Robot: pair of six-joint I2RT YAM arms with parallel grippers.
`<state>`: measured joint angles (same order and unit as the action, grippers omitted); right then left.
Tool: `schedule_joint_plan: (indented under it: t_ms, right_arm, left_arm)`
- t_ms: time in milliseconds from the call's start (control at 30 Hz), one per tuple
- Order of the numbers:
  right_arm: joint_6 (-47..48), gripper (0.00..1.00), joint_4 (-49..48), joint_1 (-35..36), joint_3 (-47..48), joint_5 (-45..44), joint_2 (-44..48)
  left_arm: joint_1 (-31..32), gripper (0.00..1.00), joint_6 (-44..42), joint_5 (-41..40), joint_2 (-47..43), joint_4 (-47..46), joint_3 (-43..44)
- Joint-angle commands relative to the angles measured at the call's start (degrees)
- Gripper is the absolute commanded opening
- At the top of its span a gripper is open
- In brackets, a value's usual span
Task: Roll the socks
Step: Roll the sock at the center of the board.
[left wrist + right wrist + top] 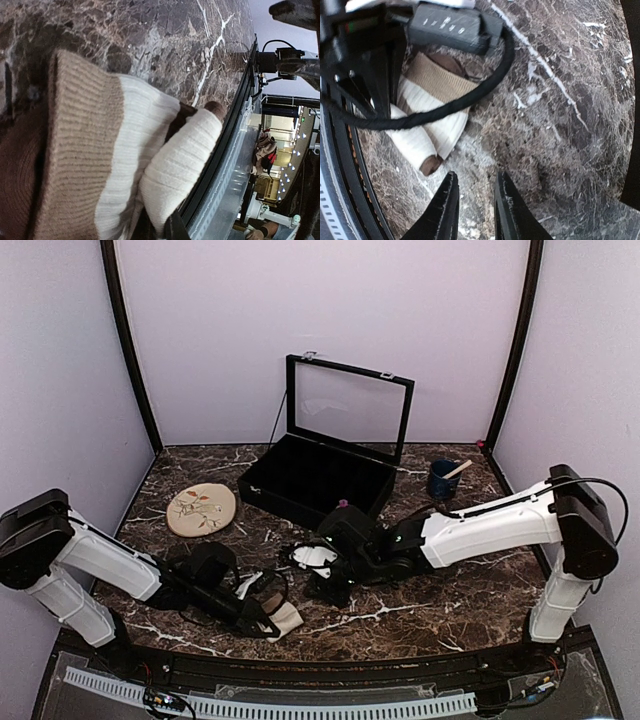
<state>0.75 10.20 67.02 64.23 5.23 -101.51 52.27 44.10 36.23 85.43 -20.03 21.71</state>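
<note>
ITEM: cream sock [285, 618]. Ribbed knit with tan and dark brown bands, partly folded over itself. It lies at the front of the surface [450, 590], between the two arms and near the front rail [300, 665]

HANDLING (judged): light, soft and limp. It gives under pressure and slumps wherever it is not held. The ribbing should give good purchase, and nothing here can break. A loose roll will likely spring open unless kept pinned. Best hold is the thick banded cuff, or the folded roll itself across its width. The thin toe end would only stretch

ITEM: pink ornament [343, 504]. Only a small magenta patch shows, behind the right arm at the front of the box [310, 480], so its lie cannot be told

LEFT TOOL [262, 612]: closed. The wrist view is filled by the cream sock [125, 150], which appears nipped at its white, folded-over part

RIGHT TOOL [476, 180]: jaws part open with nothing between them, poised over bare marble just beside the cream sock [427, 107]

EDGES: the toe end sits just beside the rail, so a pull towards the bases risks dragging fabric over it. The left arm's cable crosses above the sock in the right wrist view and could snag

ROOM: open marble to the right of the sock and ahead of it. The box, plate [201, 509] and cup [441, 480] stand well apart at the back
</note>
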Motion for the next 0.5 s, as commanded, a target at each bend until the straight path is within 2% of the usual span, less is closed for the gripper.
schedule_joint_plan:
  t_ms: [0, 267, 467]
  right_arm:
    - [2.88, 0.24, -3.48, 3.51, -1.96, -7.41, 2.06]
    - [6.57, 0.26, -3.03, 10.74, -1.53, -12.22, 1.50]
    - [8.36, 0.30, 0.21, 13.92, 0.47, -11.09, -0.81]
  left_arm:
    - [-1.53, 0.00, 2.42, 6.72, 2.90, 1.45, -2.89]
    - [-3.62, 0.00, 2.54, 12.89, 6.31, 0.24, -3.09]
    - [-4.83, 0.00, 0.99, 15.03, 8.53, 0.82, -2.39]
